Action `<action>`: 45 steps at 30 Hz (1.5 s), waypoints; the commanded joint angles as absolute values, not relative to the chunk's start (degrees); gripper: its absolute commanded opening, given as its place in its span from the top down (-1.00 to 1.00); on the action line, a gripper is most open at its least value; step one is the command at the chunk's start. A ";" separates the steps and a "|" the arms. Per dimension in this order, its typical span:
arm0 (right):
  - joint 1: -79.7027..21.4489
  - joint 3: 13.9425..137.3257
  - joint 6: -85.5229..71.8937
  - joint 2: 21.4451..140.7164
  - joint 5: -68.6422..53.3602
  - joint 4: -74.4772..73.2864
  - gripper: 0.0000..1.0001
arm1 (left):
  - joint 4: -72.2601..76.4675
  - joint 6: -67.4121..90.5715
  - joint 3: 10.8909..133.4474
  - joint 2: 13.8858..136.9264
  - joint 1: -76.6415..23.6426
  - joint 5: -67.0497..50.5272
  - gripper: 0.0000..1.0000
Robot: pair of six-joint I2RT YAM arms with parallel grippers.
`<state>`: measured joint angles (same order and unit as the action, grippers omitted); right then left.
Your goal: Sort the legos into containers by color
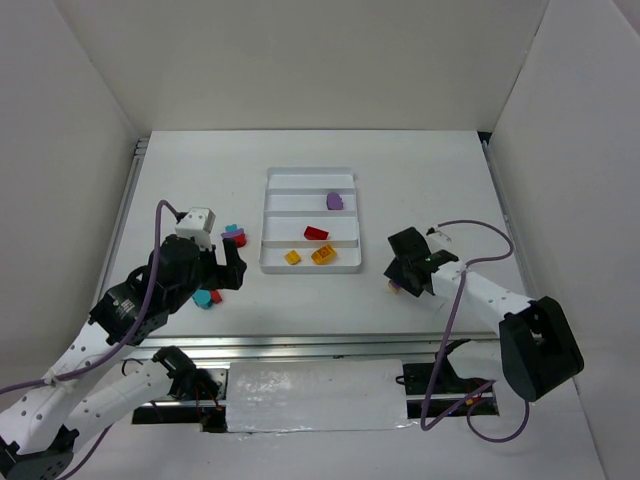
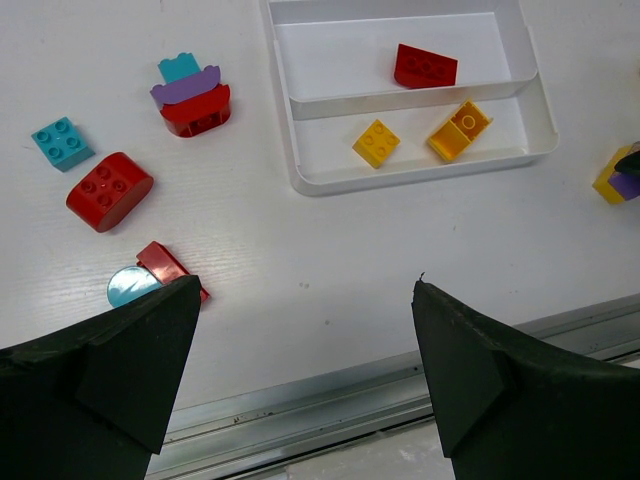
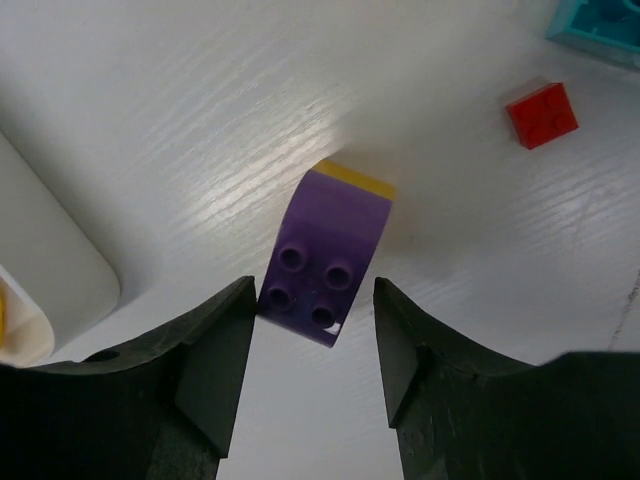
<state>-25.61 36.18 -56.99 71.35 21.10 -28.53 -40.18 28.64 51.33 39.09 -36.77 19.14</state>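
- Purple brick, frame centre, sits between right tool jaws for pickup; clamped or not, cannot tell.
- Left tool jaws apart, empty.

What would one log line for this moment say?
left gripper: open, empty | right gripper: jaws astride purple brick | tray: partly filled

- This looks like a robot lab, not a home.
- A white table sits inside plain white walls, like a box.
- A left arm and a right arm are fixed by a metal rail at the near edge.
- Purple cables hang off them.
- Toy bricks and a white tray lie on the table.
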 commanded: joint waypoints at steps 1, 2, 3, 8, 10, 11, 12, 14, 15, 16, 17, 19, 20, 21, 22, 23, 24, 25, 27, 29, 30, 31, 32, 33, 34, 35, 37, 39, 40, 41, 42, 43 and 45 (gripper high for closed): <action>-22.77 34.37 -56.96 69.26 19.61 -25.58 -0.14 | -38.14 28.12 51.33 38.23 -36.83 18.90 -0.99; -22.07 33.93 -56.17 68.74 17.95 -25.14 -0.08 | -38.14 28.12 51.24 38.15 -36.83 18.90 -0.99; -20.84 33.66 -55.55 68.64 16.80 -24.53 0.05 | -38.23 28.12 51.24 38.14 -36.83 18.90 -0.99; -19.25 34.27 -53.70 71.10 13.89 -23.82 0.03 | -38.14 28.04 51.24 38.23 -36.91 18.90 -0.99; -19.34 35.15 -53.09 71.98 13.27 -24.25 0.27 | -38.23 28.04 51.33 38.23 -36.91 18.90 -0.99; -19.42 35.07 -52.39 71.90 12.84 -23.74 0.40 | -38.23 28.04 51.33 38.15 -36.91 18.98 -0.99; -19.34 34.81 -51.51 71.46 10.74 -22.77 0.84 | -38.15 28.21 51.33 38.14 -36.91 19.16 -0.99; -20.47 34.37 -49.49 68.57 9.41 -20.84 1.00 | -38.06 28.47 51.33 37.79 -36.91 19.07 -0.99; -21.26 34.19 -48.79 66.99 8.88 -20.13 1.00 | -37.97 28.56 51.42 37.79 -36.91 18.81 -0.99; -23.27 33.84 -47.56 63.32 8.18 -18.82 1.00 | -37.71 28.83 51.59 37.71 -36.91 17.33 -0.99; -24.42 33.58 -46.50 61.11 7.22 -17.76 1.00 | -37.44 30.05 51.77 37.71 -36.83 16.18 -0.99; -25.92 31.57 -42.74 56.10 0.05 -11.91 1.00 | -35.96 31.98 50.90 37.18 -36.83 9.89 -0.99; -26.10 30.42 -41.67 50.94 -4.00 -9.34 1.00 | -31.42 33.47 49.84 36.74 -36.91 6.45 -0.99; -26.10 29.19 -40.53 48.19 -8.13 -6.18 1.00 | -28.33 34.36 48.70 36.30 -36.83 2.41 -0.99; -26.02 26.48 -38.86 43.12 -16.35 0.11 1.00 | -24.91 35.15 46.08 35.52 -36.83 -5.37 -0.99; -26.10 24.98 -38.06 41.07 -21.13 4.44 1.00 | -21.22 37.07 44.31 34.99 -36.91 -9.80 -0.98; -26.10 22.79 -37.27 39.22 -26.05 12.05 1.00 | -11.26 37.70 42.56 34.46 -36.91 -14.54 -0.98; -26.10 22.07 -36.48 36.50 -30.63 15.09 1.00 | -6.03 38.40 38.62 33.58 -37.00 -22.94 -0.98; -26.28 20.40 -37.52 34.81 -40.31 20.71 1.00 | 8.57 42.18 35.08 33.22 -37.18 -28.54 -0.98; -26.45 19.17 -41.73 34.01 -48.12 31.78 1.00 | 14.48 45.42 32.26 34.80 -37.18 -32.67 -0.97; -26.89 17.86 -45.75 34.19 -49.90 40.00 1.00 | 17.20 46.05 32.08 35.85 -37.26 -33.39 -0.96; -27.33 17.58 -47.36 34.62 -51.05 43.21 1.00 | 18.01 46.92 32.34 38.47 -37.44 -34.09 -0.94; -27.77 17.49 -48.16 34.80 -52.02 45.24 1.00 | 19.24 47.46 32.43 39.80 -37.62 -35.67 -0.91; -29.51 17.84 -48.60 35.07 -52.12 47.18 1.00 | 20.73 48.07 32.43 40.86 -37.70 -36.29 -0.89; -30.49 18.02 -48.43 35.33 -52.21 47.98 1.00 | 24.22 49.38 32.00 42.44 -38.23 -36.82 -0.84; -31.46 18.19 -48.43 35.51 -52.29 48.95 1.00 | 25.65 49.92 31.82 43.15 -38.49 -36.91 -0.82; -34.27 18.89 -47.73 36.12 -51.86 49.75 1.00 | 27.94 50.10 31.99 44.56 -39.37 -36.91 -0.77; -37.16 20.82 -45.89 37.69 -51.33 47.74 1.00 | 29.26 50.27 32.34 45.52 -39.99 -36.83 -0.77; -38.13 21.87 -45.44 38.40 -51.15 47.55 1.00 | 30.57 50.36 32.52 45.79 -40.69 -36.74 -0.78; -39.01 22.41 -44.66 39.10 -50.89 47.03 1.00 | 31.19 50.36 32.69 46.14 -40.95 -36.56 -0.78; -39.81 22.93 -44.30 40.59 -50.11 46.59 1.00 | 31.64 50.36 33.13 46.75 -41.31 -36.56 -0.78; -40.77 23.29 -44.04 41.30 -49.84 46.58 1.00 | 32.68 50.27 33.31 47.02 -41.83 -36.82 -0.78; -41.39 23.90 -44.03 42.79 -48.09 46.50 1.00 | 33.66 50.19 33.75 47.63 -42.54 -37.35 -0.78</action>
<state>-40.27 20.99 -45.54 41.01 -49.84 43.64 25.98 49.80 31.62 47.11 -41.52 -35.29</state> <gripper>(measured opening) 0.442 0.888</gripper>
